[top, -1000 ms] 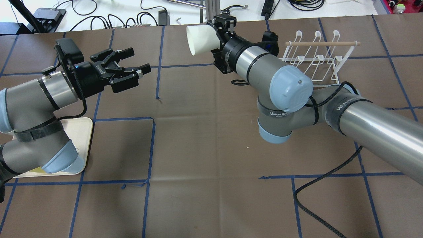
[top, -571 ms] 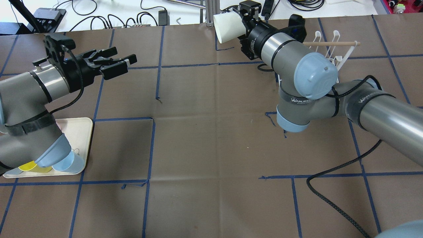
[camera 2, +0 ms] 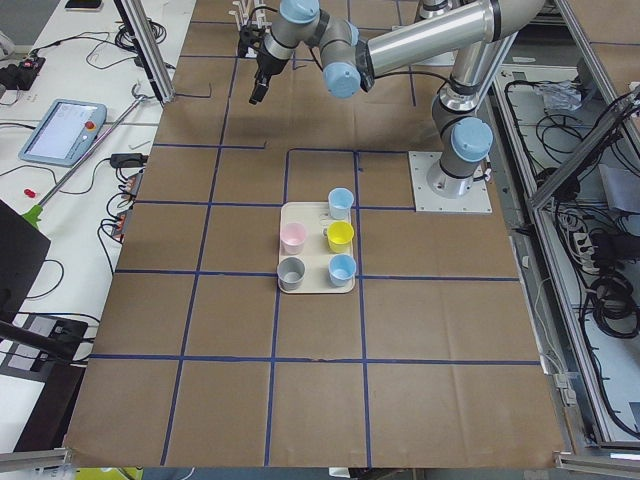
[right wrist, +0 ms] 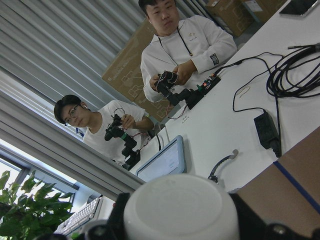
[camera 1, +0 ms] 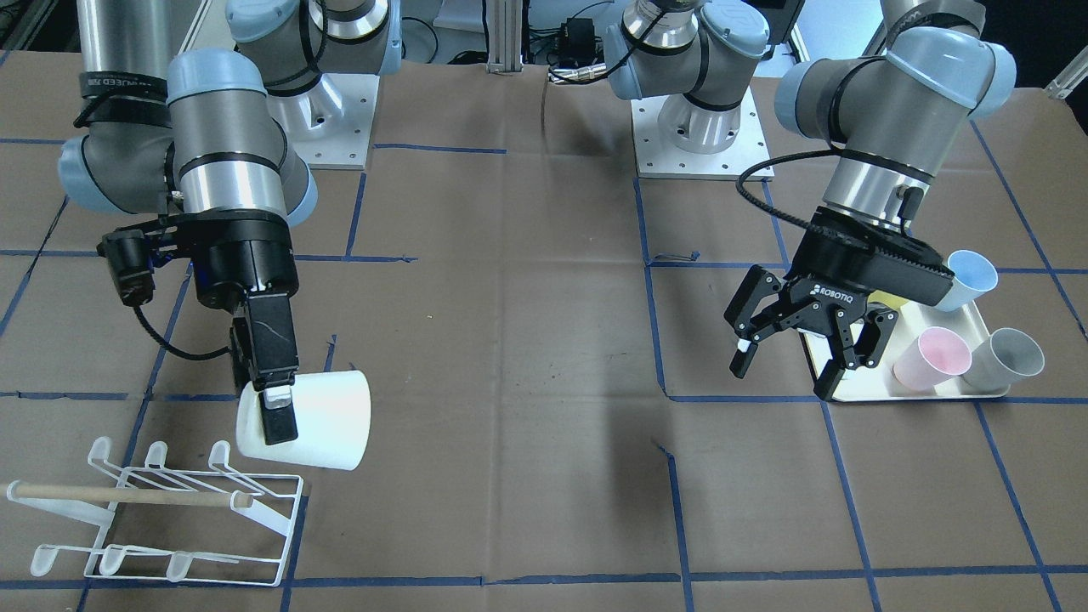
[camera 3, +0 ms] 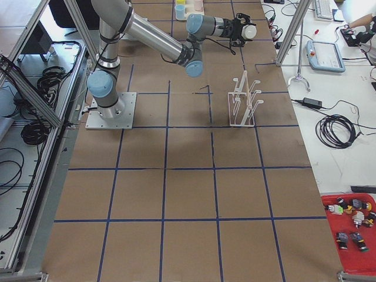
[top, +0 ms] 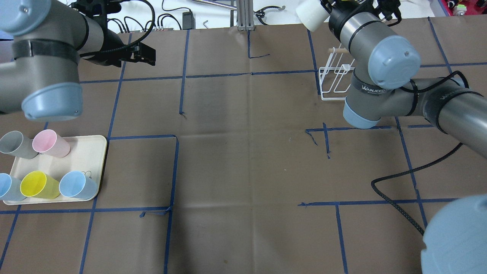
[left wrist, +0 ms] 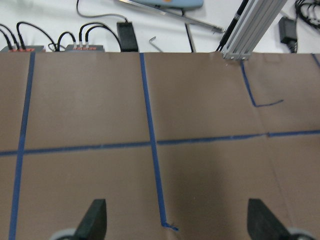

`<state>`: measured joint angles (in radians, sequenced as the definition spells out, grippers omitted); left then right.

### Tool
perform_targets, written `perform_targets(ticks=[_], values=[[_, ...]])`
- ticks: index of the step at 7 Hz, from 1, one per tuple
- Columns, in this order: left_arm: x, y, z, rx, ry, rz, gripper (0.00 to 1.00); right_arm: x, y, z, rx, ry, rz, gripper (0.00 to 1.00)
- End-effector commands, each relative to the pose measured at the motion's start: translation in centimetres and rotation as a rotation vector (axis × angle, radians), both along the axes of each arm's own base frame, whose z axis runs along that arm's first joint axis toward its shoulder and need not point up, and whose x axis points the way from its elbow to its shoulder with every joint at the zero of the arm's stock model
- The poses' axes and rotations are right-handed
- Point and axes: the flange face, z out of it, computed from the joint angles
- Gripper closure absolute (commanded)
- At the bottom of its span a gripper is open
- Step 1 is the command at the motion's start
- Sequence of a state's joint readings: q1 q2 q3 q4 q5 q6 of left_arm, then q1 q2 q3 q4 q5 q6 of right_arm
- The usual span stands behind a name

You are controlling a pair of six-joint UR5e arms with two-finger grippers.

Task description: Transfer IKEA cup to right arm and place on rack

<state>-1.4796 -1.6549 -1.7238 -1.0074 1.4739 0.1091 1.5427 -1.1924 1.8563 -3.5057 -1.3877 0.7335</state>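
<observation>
The IKEA cup [camera 1: 319, 418] is white and held on its side, its mouth towards the table's middle. My right gripper [camera 1: 279, 423] is shut on it near its base, one flat finger [camera 1: 277, 416] on the outer wall. The cup hangs high over the table, by the white wire rack [camera 1: 161, 510]. From overhead the cup [top: 310, 15] shows at the picture's top edge, past the rack [top: 335, 78]. The right wrist view shows the cup's base [right wrist: 180, 210]. My left gripper [camera 1: 786, 361], marked ROBOTIQ, is open and empty, as in its wrist view [left wrist: 177, 225].
A cream tray [top: 93, 152] at the left holds grey [top: 15, 144], pink [top: 49, 142], yellow [top: 38, 185] and blue [top: 78, 185] cups. A black cable [top: 395, 205] trails over the table at the right. Two people stand at a bench beyond the far edge.
The right arm has carried the cup away from the middle, towards the far edge and the rack. The left arm has moved leftward and towards the far edge, uncovering the tray of cups.
</observation>
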Motion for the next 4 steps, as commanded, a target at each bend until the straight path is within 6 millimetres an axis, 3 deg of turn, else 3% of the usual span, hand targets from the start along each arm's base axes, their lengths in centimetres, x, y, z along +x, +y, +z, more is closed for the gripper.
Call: perform_targets(ticks=[1, 2, 4], values=[[-0.7, 2.5, 4.4, 0.308, -0.066, 0.074, 0.01, -4.8, -3.4, -2.5, -0.014, 0.316, 0.014, 0.90], [-0.9, 4.0, 5.5, 0.337, -0.075, 0.071, 0.01, -6.3, -5.0, -2.8, -0.033, 0.427, 0.030, 0.90], [-0.5, 6.3, 5.9, 0.334, -0.077, 0.069, 0.01, -6.6, -6.8, -5.3, -0.013, 0.515, 0.061, 0.90]])
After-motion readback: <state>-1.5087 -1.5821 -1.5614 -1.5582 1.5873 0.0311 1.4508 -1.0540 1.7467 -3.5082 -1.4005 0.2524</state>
